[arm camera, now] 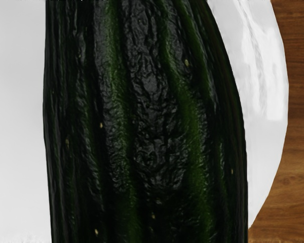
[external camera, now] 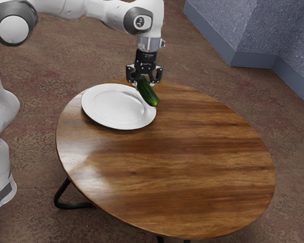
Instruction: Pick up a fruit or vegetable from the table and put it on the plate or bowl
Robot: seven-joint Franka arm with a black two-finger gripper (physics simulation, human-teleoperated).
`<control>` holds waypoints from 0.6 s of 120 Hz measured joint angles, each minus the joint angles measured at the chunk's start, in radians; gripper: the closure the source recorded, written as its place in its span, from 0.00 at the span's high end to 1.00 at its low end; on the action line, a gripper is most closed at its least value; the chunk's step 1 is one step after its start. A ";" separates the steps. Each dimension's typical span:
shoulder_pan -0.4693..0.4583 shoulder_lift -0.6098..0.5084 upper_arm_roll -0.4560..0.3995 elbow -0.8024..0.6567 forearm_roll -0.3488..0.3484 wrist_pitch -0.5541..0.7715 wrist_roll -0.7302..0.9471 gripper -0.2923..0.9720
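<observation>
One dark-green, bumpy cucumber (arm camera: 142, 126), ridged lengthwise.

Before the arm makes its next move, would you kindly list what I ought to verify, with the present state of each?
1. Both fingers clamp the cucumber: ok.
2. The cucumber is above the plate: ok, the wrist view shows the plate beneath it, near the rim.
3. The cucumber hangs straight: not ok, it is tilted.
4. The plate has bare room to receive it: ok.
5. The drop is short enough to release: cannot tell.
6. The plate lies flat on the wooden table: ok.
</observation>
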 joint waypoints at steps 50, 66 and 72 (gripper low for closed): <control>-0.007 -0.117 -0.007 -0.068 0.092 -0.022 -0.027 0.53; -0.007 -0.117 -0.006 -0.068 0.106 -0.022 -0.032 0.68; -0.006 -0.117 -0.005 -0.068 0.110 -0.023 -0.033 0.70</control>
